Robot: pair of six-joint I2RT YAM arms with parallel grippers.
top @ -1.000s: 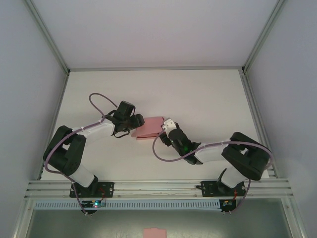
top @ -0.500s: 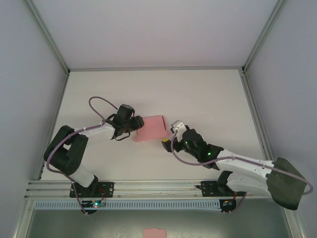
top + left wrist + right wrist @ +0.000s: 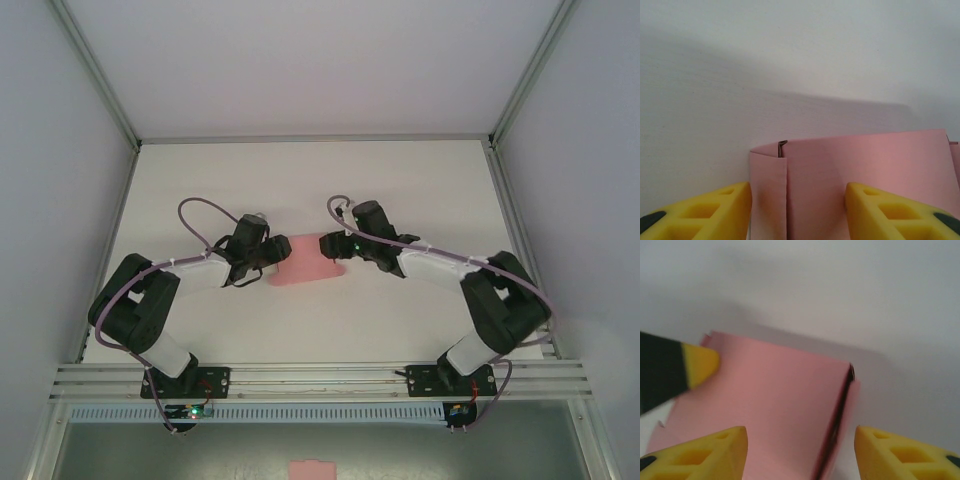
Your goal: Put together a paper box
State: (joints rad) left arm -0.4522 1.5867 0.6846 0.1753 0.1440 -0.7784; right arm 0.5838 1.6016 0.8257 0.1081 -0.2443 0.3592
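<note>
left end effector (image 3: 274, 254) at paper box (image 3: 308, 266) left end; right end effector (image 3: 329, 245) opposite

On my screen the paper box (image 3: 308, 263) reads plain pink against the white table (image 3: 420, 190). The left gripper (image 3: 798, 214) has bright yellow fingertips (image 3: 705, 210). I see purple cables (image 3: 195, 205) too.

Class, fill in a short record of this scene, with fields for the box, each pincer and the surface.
box: pink card, folded into a low shape, lying between the two arms
surface: white table
left pincer: open, fingers apart at the box's left end
right pincer: open, fingers apart at the box's right end
seams: a dark gap shows along one side edge in the right wrist view
</note>
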